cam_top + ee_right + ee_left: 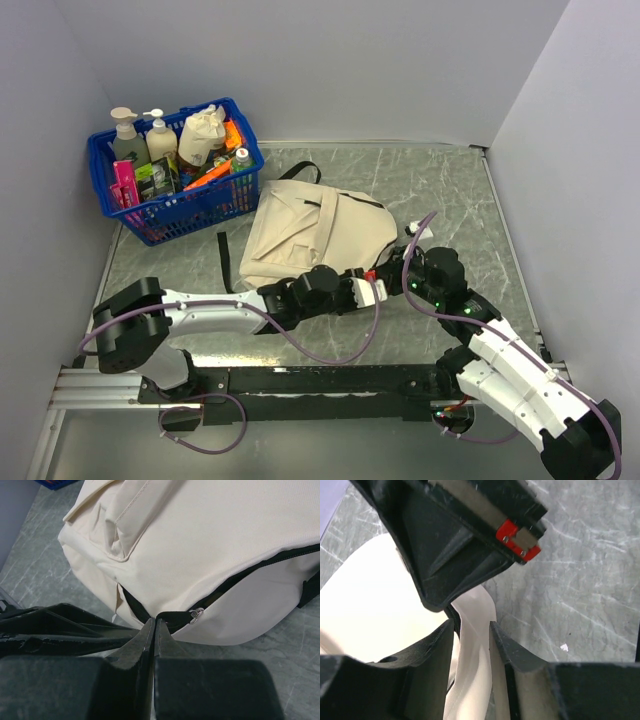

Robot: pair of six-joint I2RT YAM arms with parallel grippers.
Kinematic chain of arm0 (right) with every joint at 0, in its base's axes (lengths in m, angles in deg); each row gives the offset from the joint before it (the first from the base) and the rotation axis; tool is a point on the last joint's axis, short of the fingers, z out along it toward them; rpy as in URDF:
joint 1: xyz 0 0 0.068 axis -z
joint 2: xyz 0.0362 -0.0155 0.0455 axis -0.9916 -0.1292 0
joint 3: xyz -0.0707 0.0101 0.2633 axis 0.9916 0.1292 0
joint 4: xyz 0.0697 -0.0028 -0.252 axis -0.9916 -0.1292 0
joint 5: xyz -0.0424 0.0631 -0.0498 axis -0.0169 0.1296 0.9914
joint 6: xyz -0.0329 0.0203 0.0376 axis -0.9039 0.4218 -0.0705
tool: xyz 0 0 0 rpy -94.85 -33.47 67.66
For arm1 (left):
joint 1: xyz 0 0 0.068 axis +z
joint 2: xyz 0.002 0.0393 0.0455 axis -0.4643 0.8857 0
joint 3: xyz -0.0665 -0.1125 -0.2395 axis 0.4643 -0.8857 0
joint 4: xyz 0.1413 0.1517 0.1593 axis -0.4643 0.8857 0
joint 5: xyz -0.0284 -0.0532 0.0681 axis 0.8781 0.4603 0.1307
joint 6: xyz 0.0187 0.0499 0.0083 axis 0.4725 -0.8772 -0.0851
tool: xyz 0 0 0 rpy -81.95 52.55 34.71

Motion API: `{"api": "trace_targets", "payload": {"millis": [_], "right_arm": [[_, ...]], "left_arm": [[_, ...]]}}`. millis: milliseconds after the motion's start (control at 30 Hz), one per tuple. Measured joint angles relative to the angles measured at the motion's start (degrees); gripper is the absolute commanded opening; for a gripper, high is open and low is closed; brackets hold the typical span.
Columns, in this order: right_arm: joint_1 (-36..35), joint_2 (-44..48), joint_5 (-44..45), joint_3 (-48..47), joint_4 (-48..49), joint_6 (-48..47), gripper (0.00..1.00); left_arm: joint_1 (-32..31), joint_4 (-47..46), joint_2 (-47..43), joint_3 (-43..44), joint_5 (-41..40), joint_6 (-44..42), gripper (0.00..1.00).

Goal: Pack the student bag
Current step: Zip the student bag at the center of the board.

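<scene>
- The bag point(315, 232) lies flat in the middle of the table point(450, 200), cream fabric up, with black straps trailing off its far and left edges.
- It sits just beside the blue basket point(190, 210), on that basket's near-right side.
- Close in from the right wrist, there's a stitched front pocket, and black zipper trim curves along the side to a small metal pull point(196, 615).
- The right gripper point(154, 625) has its jaws pressed together, tips right on the end of that black trim, just beside the pull. I can't tell whether any cloth is caught in there.
- The left gripper point(471, 628) is at the same near-right corner of the bag. Its jaws are part-way apart with a fold of cream fabric running between them, but I can't tell whether they're squeezing it.
- Both grippers crowd that one corner, nearly touching.
</scene>
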Motion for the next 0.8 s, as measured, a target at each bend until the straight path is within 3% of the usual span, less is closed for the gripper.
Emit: {"api": "trace_targets", "payload": {"millis": [367, 800], "right_arm": [[0.0, 1.16, -0.35, 0.0, -0.96, 0.0, 0.0], [0.0, 1.29, -0.72, 0.02, -1.27, 0.0, 0.0]], "left_arm": [[3.19, -0.09, 1.44, -0.83, -1.53, 1.66, 0.44], [2.12, 3.74, 3.8, 2.62, 5.79, 2.01, 0.38]]}}
